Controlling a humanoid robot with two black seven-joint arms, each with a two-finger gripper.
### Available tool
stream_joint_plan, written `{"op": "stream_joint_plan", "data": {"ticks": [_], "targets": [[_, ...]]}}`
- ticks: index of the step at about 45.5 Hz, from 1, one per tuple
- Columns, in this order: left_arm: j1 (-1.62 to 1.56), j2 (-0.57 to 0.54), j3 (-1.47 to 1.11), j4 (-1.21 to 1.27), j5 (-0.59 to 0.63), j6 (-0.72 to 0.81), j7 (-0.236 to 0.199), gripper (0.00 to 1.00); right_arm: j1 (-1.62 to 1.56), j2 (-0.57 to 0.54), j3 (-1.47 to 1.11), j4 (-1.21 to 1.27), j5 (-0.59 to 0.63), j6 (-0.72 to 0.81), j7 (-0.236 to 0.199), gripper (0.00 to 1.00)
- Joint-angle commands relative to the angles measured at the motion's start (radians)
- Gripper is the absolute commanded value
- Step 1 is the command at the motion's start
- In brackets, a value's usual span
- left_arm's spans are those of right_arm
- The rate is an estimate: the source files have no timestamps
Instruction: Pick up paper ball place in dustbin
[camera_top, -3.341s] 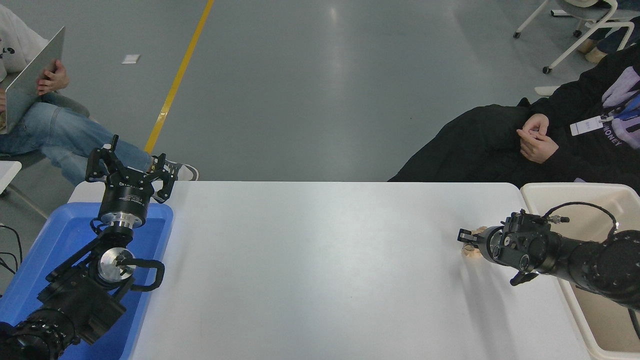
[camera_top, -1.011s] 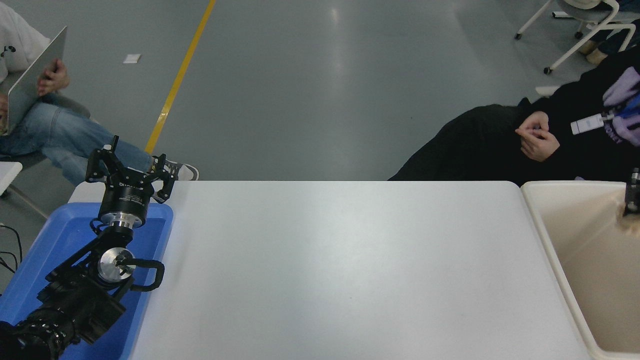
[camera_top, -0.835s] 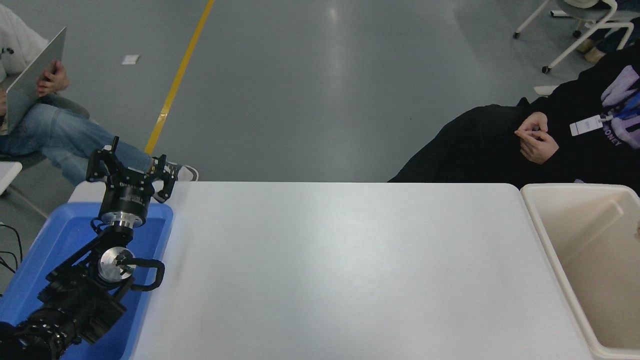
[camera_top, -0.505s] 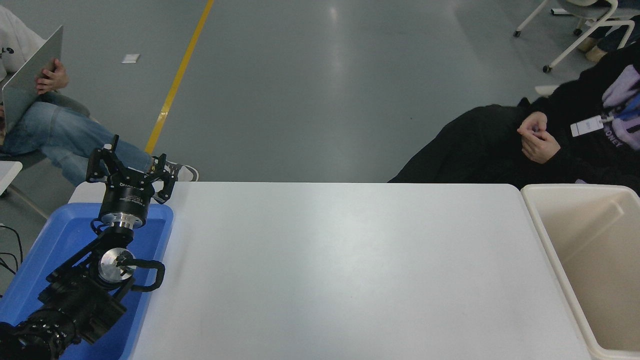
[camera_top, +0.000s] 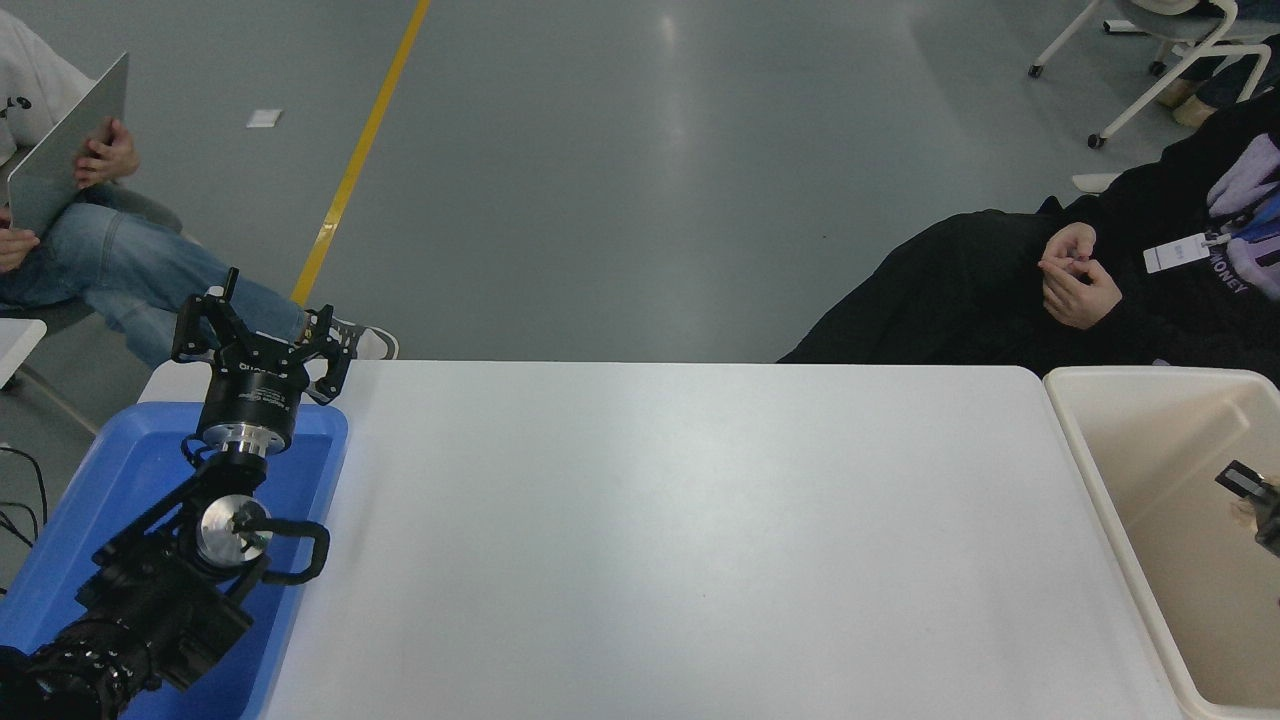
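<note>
The cream-white dustbin (camera_top: 1085, 440) stands off the table's right end, its beige inside showing. Only the tip of my right gripper (camera_top: 1255, 508) shows, at the picture's right edge over the dustbin's inside. A small patch of the tan paper ball (camera_top: 1246, 512) shows between the black fingers (camera_top: 1238, 479); the rest of it and the arm are cut off by the edge. My left gripper (camera_top: 265, 325) is parked open and empty over the far end of the blue tray (camera_top: 120, 470) at the lower left.
The white table (camera_top: 680, 540) fills the middle. A person in black sits at the far right, hands (camera_top: 1075, 280) folded near the dustbin. Another person (camera_top: 110, 250) in jeans with a laptop sits at the far left.
My right gripper carried the paper ball from the table's right side over the dustbin, slid out of view at the right edge, and its tip is now back in view over the bin.
</note>
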Motion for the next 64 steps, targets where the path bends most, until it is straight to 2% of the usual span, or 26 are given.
{"op": "stream_joint_plan", "data": {"ticks": [1, 23, 27, 30, 31, 55, 64], "targets": [[0.0, 0.0, 0.0, 0.001, 0.0, 0.0, 0.0, 0.99, -0.066, 0.053, 0.034, -0.101, 0.002, -0.011, 0.001, 0.0], [0.0, 0.0, 0.0, 0.001, 0.0, 0.0, 0.0, 0.99, -0.071, 0.056, 0.045, -0.096, 0.003, -0.04, 0.001, 0.0], [0.0, 0.0, 0.0, -0.001, 0.0, 0.0, 0.0, 0.99, -0.063, 0.053, 0.045, -0.096, 0.003, -0.067, 0.001, 0.34], [0.0, 0.0, 0.0, 0.001, 0.0, 0.0, 0.0, 0.99, -0.06, 0.045, 0.045, -0.093, 0.003, -0.101, 0.001, 0.69], [0.0, 0.0, 0.0, -0.001, 0.0, 0.0, 0.0, 0.99, -0.06, 0.045, 0.046, -0.09, 0.003, -0.11, 0.001, 0.74], [0.0, 0.0, 0.0, -0.001, 0.0, 0.0, 0.0, 0.99, -0.043, 0.038, 0.048, -0.054, 0.005, -0.126, 0.001, 0.74], [0.0, 0.0, 0.0, 0.001, 0.0, 0.0, 0.0, 0.99, 0.009, -0.019, 0.048, 0.061, 0.005, -0.126, 0.001, 0.74]]}}
